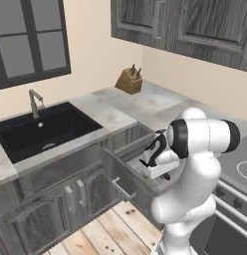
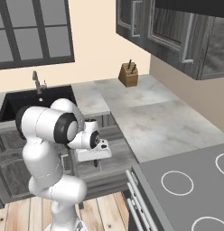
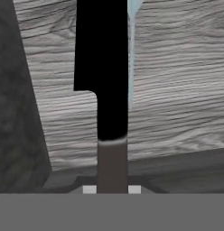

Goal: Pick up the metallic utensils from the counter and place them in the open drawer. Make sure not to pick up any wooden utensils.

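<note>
the knife (image 3: 107,76) is held clamped in the gripper (image 3: 112,189) by its handle, its long axis running straight out from the jaws. it is hung over the open drawer (image 1: 126,185), inside the front edge, so a release is judged to drop it in.

knife (image 3: 107,76): all dark, pointing away | drawer (image 1: 126,149): open, grey wood-grain
</note>
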Controlling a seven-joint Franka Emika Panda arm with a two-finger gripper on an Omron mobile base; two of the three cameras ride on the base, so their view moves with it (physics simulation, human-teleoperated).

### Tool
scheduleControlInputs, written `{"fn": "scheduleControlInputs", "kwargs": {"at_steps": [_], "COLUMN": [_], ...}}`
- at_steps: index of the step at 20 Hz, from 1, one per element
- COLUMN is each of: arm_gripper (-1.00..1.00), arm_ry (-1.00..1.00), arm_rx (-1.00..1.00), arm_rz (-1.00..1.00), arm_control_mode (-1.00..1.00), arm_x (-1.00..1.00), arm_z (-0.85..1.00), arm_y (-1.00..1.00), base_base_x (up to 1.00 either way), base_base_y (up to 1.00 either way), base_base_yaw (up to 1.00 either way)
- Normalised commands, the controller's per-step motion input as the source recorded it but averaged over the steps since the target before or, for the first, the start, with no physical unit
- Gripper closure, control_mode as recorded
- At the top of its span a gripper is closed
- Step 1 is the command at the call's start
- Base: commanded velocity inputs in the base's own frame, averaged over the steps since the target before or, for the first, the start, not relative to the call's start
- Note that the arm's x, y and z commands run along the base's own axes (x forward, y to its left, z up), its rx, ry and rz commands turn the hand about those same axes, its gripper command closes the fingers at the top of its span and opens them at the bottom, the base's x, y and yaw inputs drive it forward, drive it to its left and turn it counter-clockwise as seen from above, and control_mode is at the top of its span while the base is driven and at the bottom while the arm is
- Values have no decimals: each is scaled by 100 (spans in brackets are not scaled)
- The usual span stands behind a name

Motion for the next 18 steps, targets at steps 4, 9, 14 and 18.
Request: {"fn": "scheduleControlInputs", "kwargs": {"at_steps": [4, 9, 14, 18], "arm_gripper": [100, 100, 100, 100], "arm_ry": [0, -1, -3, 0], "arm_rx": [0, 0, 0, 0], "arm_rz": [0, 0, 0, 0], "arm_control_mode": [-100, -100, -100, -100], "arm_x": [21, 25, 25, 39], "arm_z": [-31, -14, -1, -2], "arm_y": [-6, -12, -18, -16], "base_base_x": [0, 0, 0, 0], "base_base_y": [0, 0, 0, 0], "base_base_yaw": [0, 0, 0, 0]}}
